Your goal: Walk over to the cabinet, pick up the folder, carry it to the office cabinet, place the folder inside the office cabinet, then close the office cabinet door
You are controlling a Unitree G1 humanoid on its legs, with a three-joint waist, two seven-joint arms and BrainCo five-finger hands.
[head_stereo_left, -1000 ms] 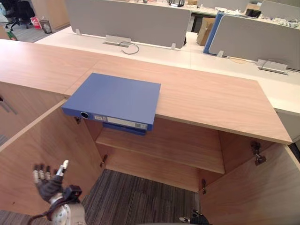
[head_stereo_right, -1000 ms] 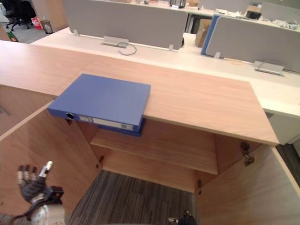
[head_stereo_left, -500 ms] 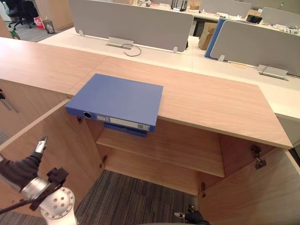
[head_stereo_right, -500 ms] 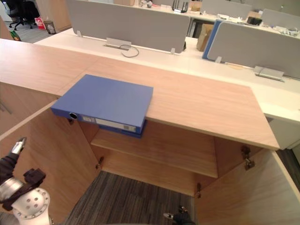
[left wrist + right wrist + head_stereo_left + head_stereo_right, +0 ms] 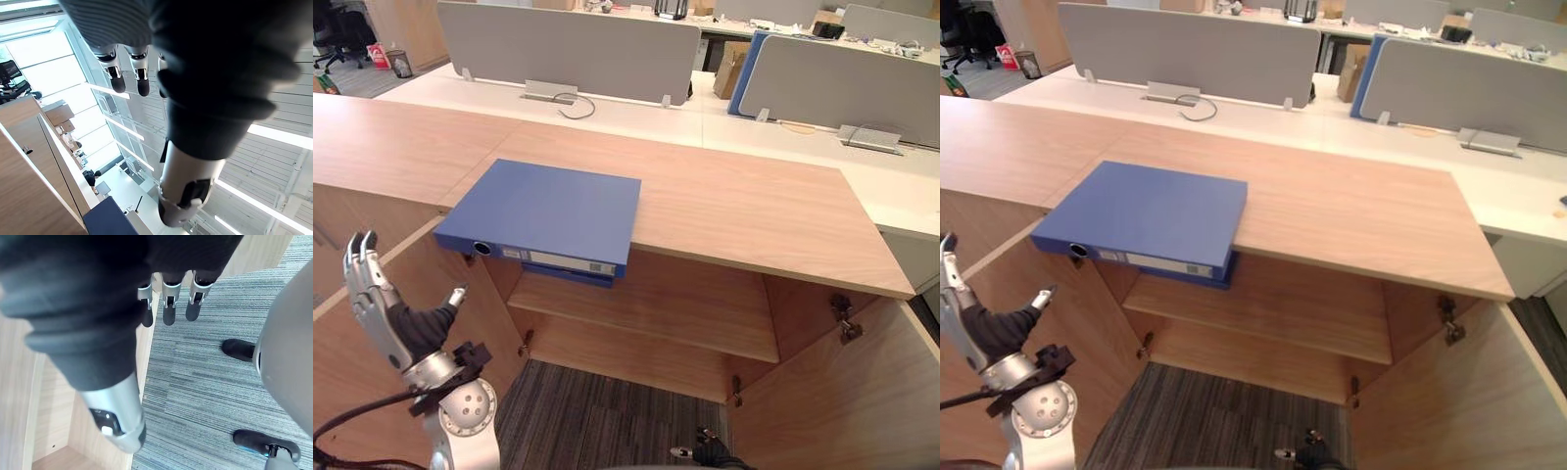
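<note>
Left eye view, item list.

1. Folder (image 5: 548, 211): blue, lying flat on the wooden bench (image 5: 744, 211) that forms the top of the cabinet. Its labelled spine faces the robot and juts past the front edge, above the open compartment. No hand touches it.
2. Cabinet, lower part: both doors stand open. The left door (image 5: 352, 333) swings out toward the robot; the right door (image 5: 842, 392) does the same, with a metal hinge (image 5: 845, 318) at the side wall. One wooden shelf (image 5: 656, 313) spans the inside, with another blue folder on it, partly hidden.
3. Floor: grey striped carpet (image 5: 597, 416) in front of the cabinet.
4. Left hand (image 5: 416, 328): held upright beside the left door, left of the folder, fingers straight, thumb apart, grasping nothing.
5. Right hand (image 5: 168, 308): in the right wrist view it hangs over the carpet near a door edge, fingers extended and relaxed, nothing in them.
6. Room behind: a long white bench (image 5: 636, 113) with a grey power box (image 5: 548, 91) and a looped cable (image 5: 573, 101), backed by grey divider screens (image 5: 568, 44). A cardboard box (image 5: 732, 67) stands between two screens. An office chair (image 5: 337, 20) is at far left.
</note>
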